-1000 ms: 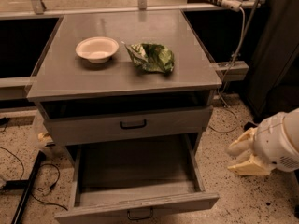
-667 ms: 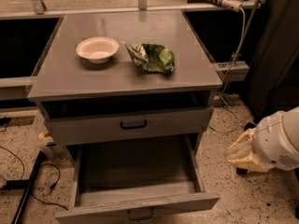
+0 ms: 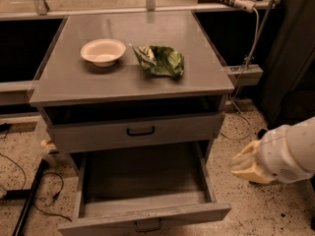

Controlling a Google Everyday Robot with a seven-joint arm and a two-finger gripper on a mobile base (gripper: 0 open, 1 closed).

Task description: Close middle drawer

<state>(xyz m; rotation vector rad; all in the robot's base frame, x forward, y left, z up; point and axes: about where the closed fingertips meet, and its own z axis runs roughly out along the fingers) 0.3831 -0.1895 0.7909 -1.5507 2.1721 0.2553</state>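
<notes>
Camera view showed the middle drawer (image 3: 143, 188) pulled well out at the foot of the bench (image 3: 59, 85), its small black handle (image 3: 147, 225) at the lower edge of the view, beneath the taller drawer front (image 3: 140, 132), which appeared pushed in. Compared with a second earlier, the drawer had not moved, while the gripper (image 3: 248, 165) had crept slightly toward it, low beside the drawer's outer side wall but apart from it; the gripper was closed. By this evidence the closing push had not begun, and the gripper would first have to reach the drawer front.
</notes>
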